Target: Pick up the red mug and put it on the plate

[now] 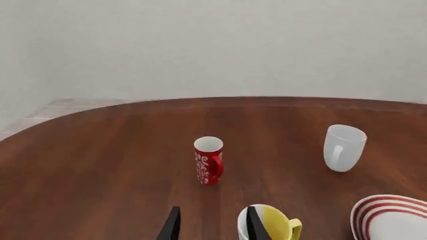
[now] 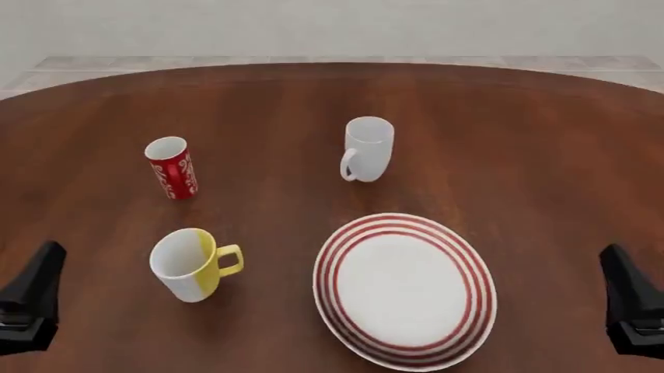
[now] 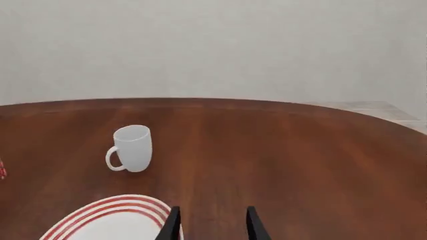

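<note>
Both of my grippers sit low at the near edge of the table, holding nothing: my left gripper [image 2: 29,299] at the near left corner and my right gripper [image 2: 633,307] at the near right, well apart from each other. From the left wrist camera my left fingers [image 1: 172,226] stand parted with bare wood between them, and my right fingers [image 3: 253,225] show the same open gap in the right wrist camera. Closest to my left gripper is the yellow-and-white mug [image 2: 190,264], upright, with its yellow handle turned toward the right. Farther out and a little left of it stands the red mug [image 2: 172,167], upright on the dark wooden table [image 2: 518,140], tall and narrow with white swirls and a white inside, untouched and well clear of both grippers. The plate [image 2: 405,287], white with red rings near its rim, lies near the table's near edge, right of the yellow-and-white mug and left of my right gripper, with nothing on it. Beyond the plate, toward the far side, the plain white mug [image 2: 368,148] stands upright with its handle to the left.
</note>
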Available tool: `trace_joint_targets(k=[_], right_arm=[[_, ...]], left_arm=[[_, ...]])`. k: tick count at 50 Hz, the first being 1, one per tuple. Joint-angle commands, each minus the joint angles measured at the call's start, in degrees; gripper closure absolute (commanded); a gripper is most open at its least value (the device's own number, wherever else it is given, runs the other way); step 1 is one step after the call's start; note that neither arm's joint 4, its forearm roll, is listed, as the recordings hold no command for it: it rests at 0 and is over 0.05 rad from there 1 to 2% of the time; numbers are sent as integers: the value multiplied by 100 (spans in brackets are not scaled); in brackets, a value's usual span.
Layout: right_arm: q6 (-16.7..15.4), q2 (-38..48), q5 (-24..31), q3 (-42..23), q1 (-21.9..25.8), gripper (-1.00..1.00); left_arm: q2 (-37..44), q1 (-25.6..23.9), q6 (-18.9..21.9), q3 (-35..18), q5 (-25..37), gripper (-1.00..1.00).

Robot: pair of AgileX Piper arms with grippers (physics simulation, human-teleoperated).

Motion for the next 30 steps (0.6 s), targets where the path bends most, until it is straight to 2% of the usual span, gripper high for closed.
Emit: trace_joint_targets(k=[1, 4, 9, 20, 30], right_arm=[[-39, 62, -29, 9, -20, -100], [-40, 52, -13, 10, -21, -100], [-53, 83, -44, 23, -14, -100], [-68, 132, -73, 24, -12, -100], [-72, 207, -144, 23, -15, -100]], left_arm=[[-127, -58, 16, 53, 2, -100], [40, -15, -29, 61, -123, -100], [-164, -6, 311, 79, -89, -100], [-104, -22, 284, 56, -139, -100], [382, -131, 199, -448, -181, -100]])
